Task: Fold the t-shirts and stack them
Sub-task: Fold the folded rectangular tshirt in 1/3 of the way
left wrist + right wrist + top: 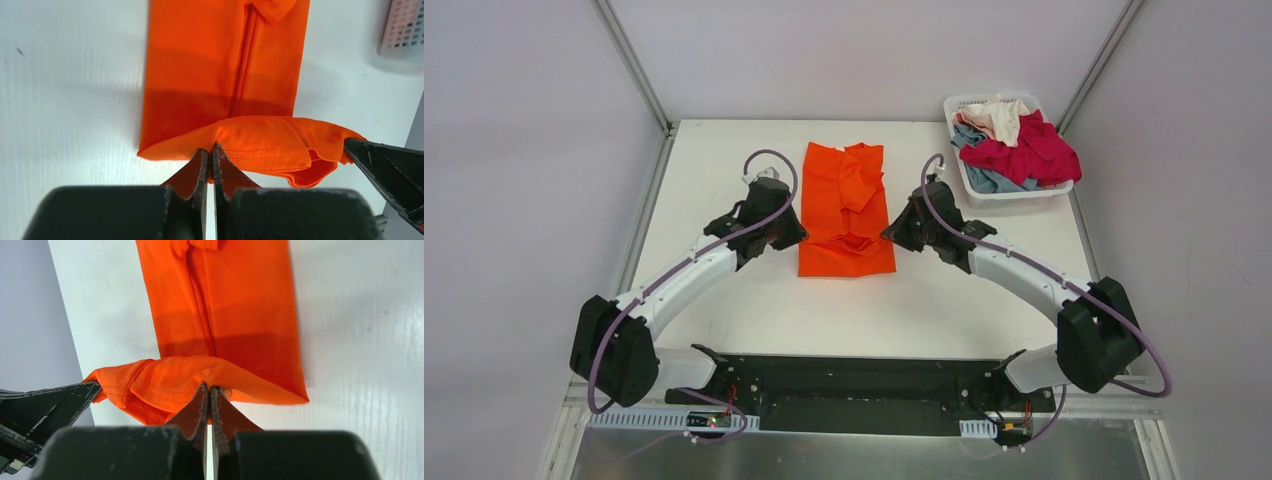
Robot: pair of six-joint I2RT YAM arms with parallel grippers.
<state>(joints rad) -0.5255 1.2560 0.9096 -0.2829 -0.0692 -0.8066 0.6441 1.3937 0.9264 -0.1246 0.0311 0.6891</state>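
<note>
Across the table [984, 290], the orange t-shirt [847, 190] lies in the centre of the top view, already narrowed into a long strip. The crimson, grey-blue and cream t-shirts [1024, 150] sit heaped in the basket [1014, 197] at upper right. My left gripper [210, 150] and right gripper [208, 389] each pinch its near hem, lifted off the table, so I judge the crosswise fold is only beginning and nothing is stacked yet.

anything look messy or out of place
Only the white slotted plastic basket: crimson-magenta cloth spills over its right rim. The bright orange t-shirt lies straight, near hem pinched by the left end effector and right end effector.
</note>
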